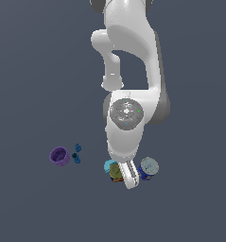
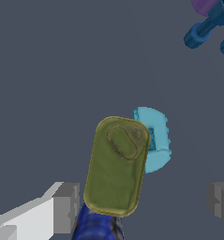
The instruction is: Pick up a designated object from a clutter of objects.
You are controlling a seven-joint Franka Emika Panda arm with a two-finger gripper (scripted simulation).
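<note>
Olive-yellow rounded-corner boxy can (image 2: 117, 166) lies between wide-open, empty gripper (image 2: 144, 201) fingers, touching cyan C-shaped piece (image 2: 156, 140). Judged rigid, light, smooth-sided; grip across its narrow flanks, clear of the neighbouring piece.

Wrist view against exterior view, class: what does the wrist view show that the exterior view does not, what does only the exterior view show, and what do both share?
Only the wrist view shows the olive-yellow can whole from above, with the oval mark on its lid, and both fingertips standing wide apart. Only the exterior view shows the white arm, the blue can's silver lid and the whole purple cup. Both show the olive-yellow can, the cyan C-shaped piece beside it, and the tiny blue pieces.
</note>
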